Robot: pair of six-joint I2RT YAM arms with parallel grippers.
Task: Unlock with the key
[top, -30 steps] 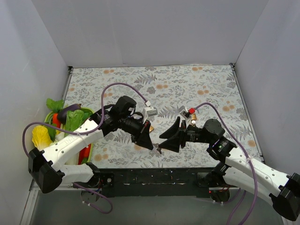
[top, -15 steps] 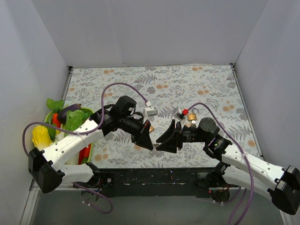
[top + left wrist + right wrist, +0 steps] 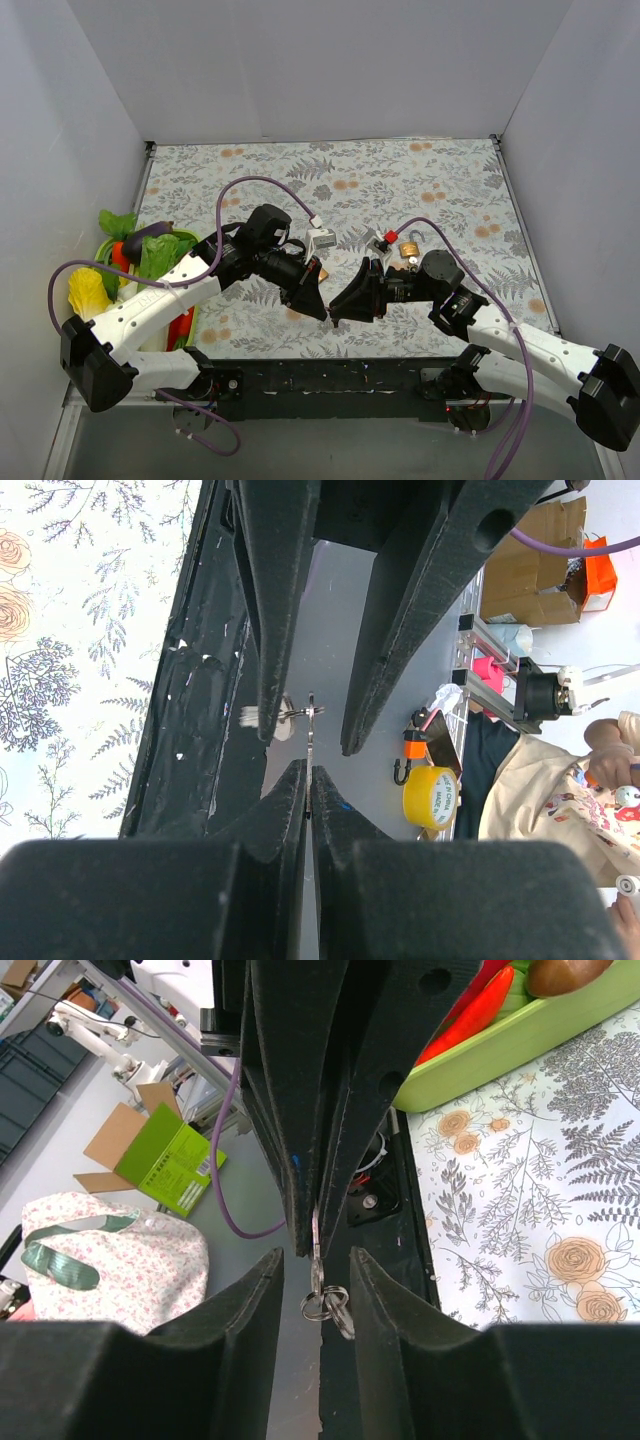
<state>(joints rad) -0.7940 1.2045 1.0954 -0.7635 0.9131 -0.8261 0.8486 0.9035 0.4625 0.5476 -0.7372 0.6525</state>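
— What is the left gripper (image 3: 309, 772) doing?

— Its two black fingers are pressed together on a thin silver metal key (image 3: 311, 725). They pinch the blade edge-on, so the key sticks straight out past the tips.

— And the right gripper (image 3: 316, 1256)?

— It faces the left one tip to tip. Its fingers stand a narrow gap apart, one on each side of the key's far end. A small steel split ring (image 3: 320, 1306) hangs there. I cannot tell whether either pad touches the metal.

— Where is all this?

— In the air over the near edge of the table (image 3: 440, 180), which has a leaf-and-flower print. In the overhead view the tips meet roughly midway between the two arm bases.

— And the lock?

— A brass padlock (image 3: 408, 250) lies on the print just behind the right arm's wrist, apart from the key. The small red piece (image 3: 390, 238) near it is the cable plug on the right arm's wrist camera.

— Anything further out?

— A lime-green plastic tray (image 3: 530, 1030) sits at the table's left edge, beside the left forearm. It holds vegetables (image 3: 155, 255): leafy greens, a dark purple one, and red and orange ones.
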